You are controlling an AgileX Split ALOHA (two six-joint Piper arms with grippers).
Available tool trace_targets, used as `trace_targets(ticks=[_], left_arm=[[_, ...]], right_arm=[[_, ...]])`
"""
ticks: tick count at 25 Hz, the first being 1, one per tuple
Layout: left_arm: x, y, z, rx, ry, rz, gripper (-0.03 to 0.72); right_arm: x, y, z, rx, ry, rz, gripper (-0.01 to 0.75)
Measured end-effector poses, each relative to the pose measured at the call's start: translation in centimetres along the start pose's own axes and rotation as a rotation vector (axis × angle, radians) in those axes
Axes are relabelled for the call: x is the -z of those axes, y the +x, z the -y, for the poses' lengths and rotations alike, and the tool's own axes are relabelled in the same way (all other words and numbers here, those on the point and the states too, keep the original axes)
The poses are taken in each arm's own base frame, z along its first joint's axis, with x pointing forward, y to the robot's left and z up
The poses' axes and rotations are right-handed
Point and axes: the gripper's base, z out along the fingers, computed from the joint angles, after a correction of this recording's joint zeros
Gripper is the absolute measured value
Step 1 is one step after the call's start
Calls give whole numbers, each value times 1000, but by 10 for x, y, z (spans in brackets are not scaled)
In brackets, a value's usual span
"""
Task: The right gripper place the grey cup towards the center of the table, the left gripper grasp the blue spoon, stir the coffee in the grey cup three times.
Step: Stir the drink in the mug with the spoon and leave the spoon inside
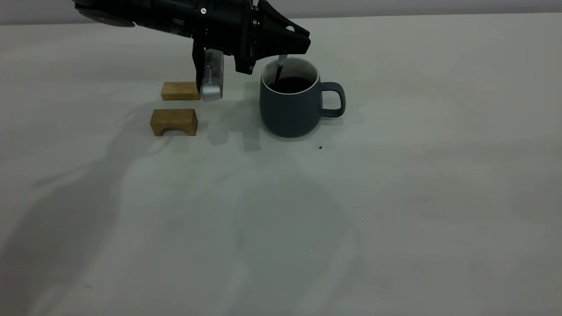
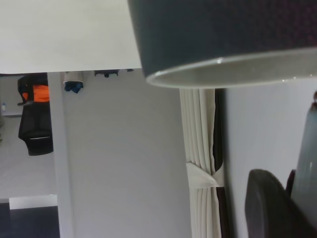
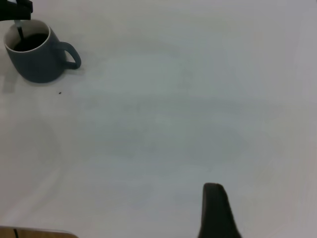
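Note:
The grey cup point(image 1: 290, 109) stands upright on the table point(image 1: 395, 184) near its middle, handle pointing right, with dark coffee point(image 1: 292, 84) inside. My left gripper point(image 1: 303, 41) hovers just over the cup's left rim, shut on the blue spoon point(image 1: 280, 66), whose lower end dips into the coffee. The left wrist view shows the cup's wall and rim point(image 2: 223, 34) close by, the spoon's pale handle point(image 2: 308, 158) and one dark finger point(image 2: 270, 208). My right gripper point(image 3: 215, 213) stays far off to the side; from there the cup point(image 3: 34, 67) and spoon point(image 3: 20, 29) look small.
Two brown wooden blocks lie left of the cup: a flat one point(image 1: 180, 91) behind and an arched one point(image 1: 174, 122) in front. A tiny dark speck point(image 1: 320, 147) sits on the table just before the cup. Bare surface stretches to the front and right.

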Motion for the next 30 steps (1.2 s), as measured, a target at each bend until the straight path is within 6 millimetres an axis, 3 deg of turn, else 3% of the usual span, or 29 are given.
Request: trace_targets(ticks=[13,22,25,30], left_arm=[[-3,-6,-7,20,-54,-56,119],[-3,-6,-11,20,-101,-86,381],[-3,-5,-14,12,-128,-103,433],[7,11,-21,-103,-259,-48,450]], right_arm=[[0,0,0,0,0,0,535],[0,0,0,-1,0,1,535],[0,0,0,-1,0,1,535],[0,0,0,-1,0,1,535]])
